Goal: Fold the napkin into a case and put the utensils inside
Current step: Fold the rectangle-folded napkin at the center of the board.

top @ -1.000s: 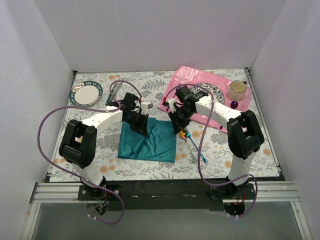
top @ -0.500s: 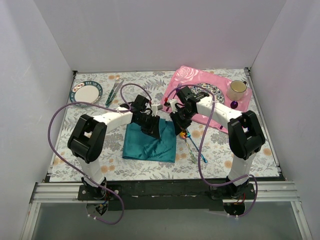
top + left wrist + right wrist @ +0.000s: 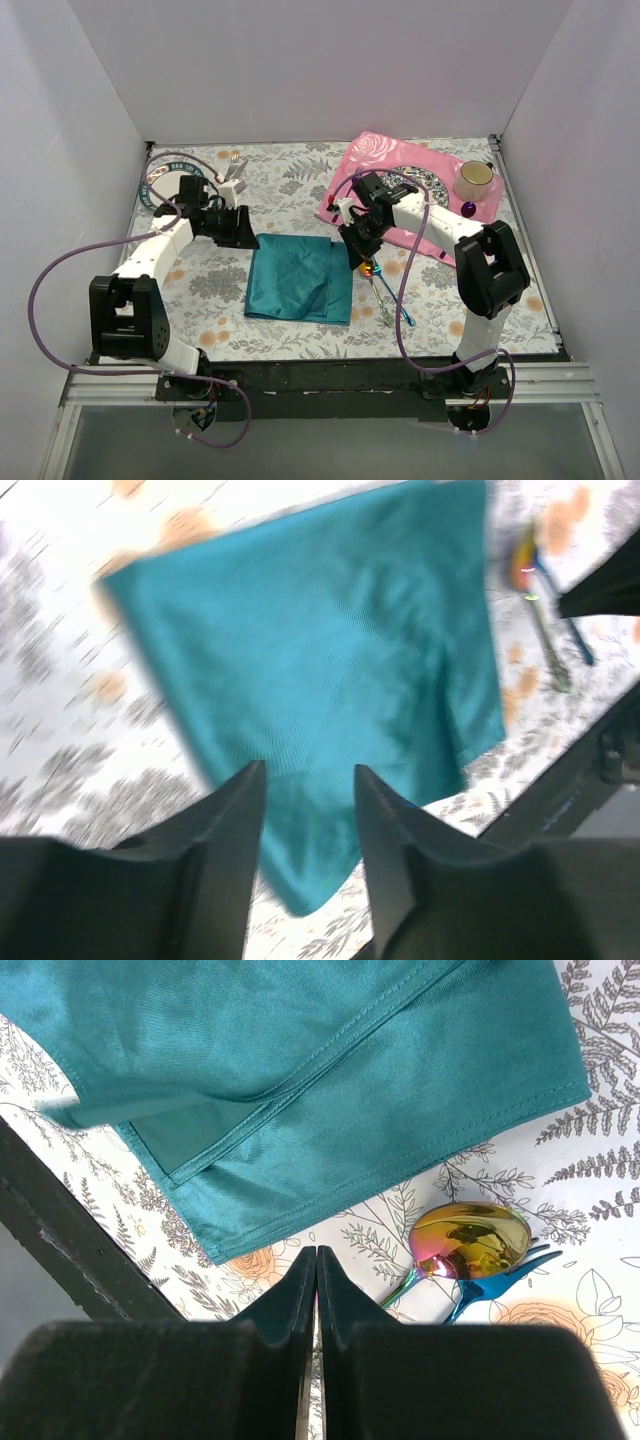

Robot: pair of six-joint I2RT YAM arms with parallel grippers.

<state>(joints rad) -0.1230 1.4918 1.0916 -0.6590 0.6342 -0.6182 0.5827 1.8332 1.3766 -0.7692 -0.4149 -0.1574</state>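
Note:
The teal napkin point(image 3: 300, 278) lies folded over on the floral tablecloth, its top layer loose and rumpled point(image 3: 330, 650). My left gripper point(image 3: 248, 234) hovers just off the napkin's far left corner, open, with nothing between its fingers point(image 3: 308, 780). My right gripper point(image 3: 356, 252) is shut and empty point(image 3: 316, 1252), close to the napkin's right edge point(image 3: 330, 1070). The two iridescent utensils point(image 3: 385, 292) lie just right of the napkin: a gold-pink spoon bowl point(image 3: 470, 1238) with a blue forked piece point(image 3: 490, 1282) beside it.
A pink rose placemat point(image 3: 375, 160) at the back right carries a patterned plate point(image 3: 432, 186), a mug point(image 3: 474, 180) and a purple utensil end point(image 3: 468, 209). A blue-rimmed plate point(image 3: 150, 188) and a green-handled fork and knife point(image 3: 233, 168) lie at the back left.
My left gripper carried the napkin's left edge rightward over the cloth, let go, opened and drew back to the left. The napkin now lies narrower. The right arm stayed put.

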